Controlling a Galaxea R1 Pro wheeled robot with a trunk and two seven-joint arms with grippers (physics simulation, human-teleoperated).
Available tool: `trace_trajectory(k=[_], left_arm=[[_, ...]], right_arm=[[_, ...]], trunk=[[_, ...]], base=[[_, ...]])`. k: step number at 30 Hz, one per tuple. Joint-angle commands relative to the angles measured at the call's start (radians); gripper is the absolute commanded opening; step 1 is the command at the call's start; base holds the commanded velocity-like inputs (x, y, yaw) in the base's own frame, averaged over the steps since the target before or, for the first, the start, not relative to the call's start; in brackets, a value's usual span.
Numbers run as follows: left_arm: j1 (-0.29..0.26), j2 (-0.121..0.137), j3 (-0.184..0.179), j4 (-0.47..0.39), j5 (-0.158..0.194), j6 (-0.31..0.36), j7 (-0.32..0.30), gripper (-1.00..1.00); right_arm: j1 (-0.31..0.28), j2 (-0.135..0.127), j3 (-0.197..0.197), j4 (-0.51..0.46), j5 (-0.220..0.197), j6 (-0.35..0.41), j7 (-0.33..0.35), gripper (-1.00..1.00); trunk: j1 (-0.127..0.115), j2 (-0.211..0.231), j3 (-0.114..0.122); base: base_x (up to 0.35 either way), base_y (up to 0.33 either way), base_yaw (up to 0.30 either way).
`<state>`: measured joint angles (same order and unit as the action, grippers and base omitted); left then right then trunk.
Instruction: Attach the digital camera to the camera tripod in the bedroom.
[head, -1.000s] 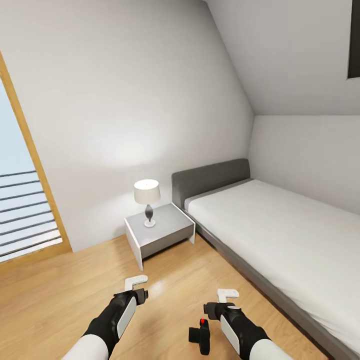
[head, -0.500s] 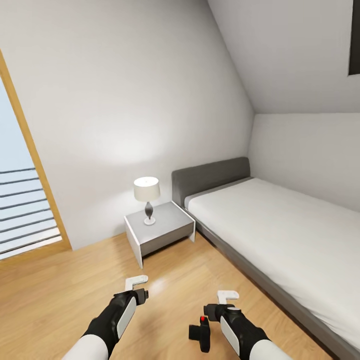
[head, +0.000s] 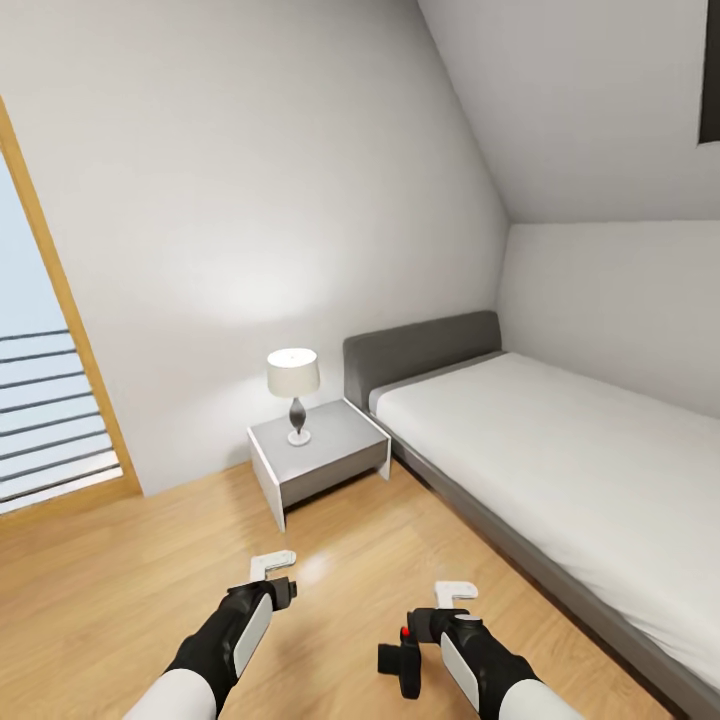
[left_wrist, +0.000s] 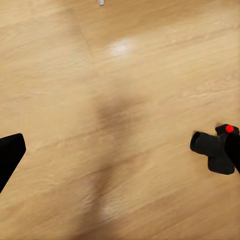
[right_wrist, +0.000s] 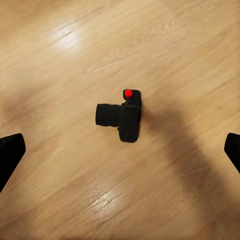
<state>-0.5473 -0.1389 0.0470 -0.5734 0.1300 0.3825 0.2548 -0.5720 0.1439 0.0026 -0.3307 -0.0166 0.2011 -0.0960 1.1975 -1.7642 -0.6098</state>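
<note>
the camera (head: 401, 662) lies on the wood floor (head: 120, 590), just beside the right jaws (head: 455, 589), near the bed (head: 560, 470); both jaws, left (head: 272, 562) too, are wide open and hold nothing

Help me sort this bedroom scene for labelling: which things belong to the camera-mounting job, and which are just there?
Belongs to the job:
- digital camera, lying on the floor
- right pincer, open, just above it
- left pincer, open

Just there:
- bed
- nightstand
- lamp
- wood floor
</note>
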Motion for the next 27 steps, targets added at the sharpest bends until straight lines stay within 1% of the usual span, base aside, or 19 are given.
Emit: trace_trajectory(k=[1, 27], left_arm=[[0.000, 0.000, 0.002, -0.002, 0.010, 0.004, 0.005, 1.00], [0.000, 0.002, 0.001, -0.001, 0.011, 0.000, 0.003, 1.00]], right_arm=[[0.000, 0.000, 0.000, -0.002, -0.002, 0.006, -0.004, 1.00], [0.000, 0.000, -0.001, -0.002, -0.002, 0.004, -0.004, 1.00]], trunk=[[0.004, -0.008, -0.004], [0.104, -0.190, -0.086]], base=[[0.000, 0.000, 0.000], [0.000, 0.000, 0.000]])
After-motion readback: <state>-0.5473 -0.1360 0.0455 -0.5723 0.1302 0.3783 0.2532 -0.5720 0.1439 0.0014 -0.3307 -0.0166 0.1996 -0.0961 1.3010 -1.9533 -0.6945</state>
